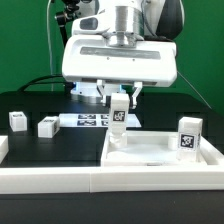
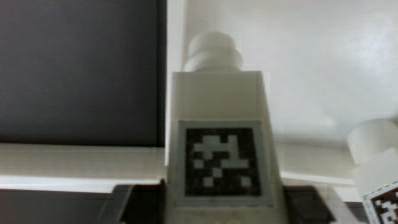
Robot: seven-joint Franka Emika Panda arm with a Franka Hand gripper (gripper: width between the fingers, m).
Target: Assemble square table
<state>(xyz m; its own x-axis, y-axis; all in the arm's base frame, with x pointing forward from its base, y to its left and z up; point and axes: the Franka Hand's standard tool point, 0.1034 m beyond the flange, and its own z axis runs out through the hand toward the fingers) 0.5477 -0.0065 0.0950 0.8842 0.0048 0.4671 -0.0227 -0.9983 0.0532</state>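
My gripper point(image 1: 119, 98) is shut on a short white table leg point(image 1: 118, 118) and holds it upright, its black-and-white tag facing the camera. The leg's lower end is over the large white square tabletop point(image 1: 155, 152) near that slab's corner on the exterior view's left. In the wrist view the leg point(image 2: 219, 110) fills the middle between my dark fingers point(image 2: 139, 203), and its rounded screw tip point(image 2: 214, 48) points at the tabletop point(image 2: 320, 70). Whether the tip sits in a hole I cannot tell. A second tagged leg point(image 1: 188, 136) stands upright on the tabletop at the exterior view's right.
Two more white legs point(image 1: 18, 121) point(image 1: 47, 126) lie on the black table at the exterior view's left. The marker board point(image 1: 88, 120) lies flat behind the held leg. Long white border rails point(image 1: 60, 180) run along the front, and a green wall closes the back.
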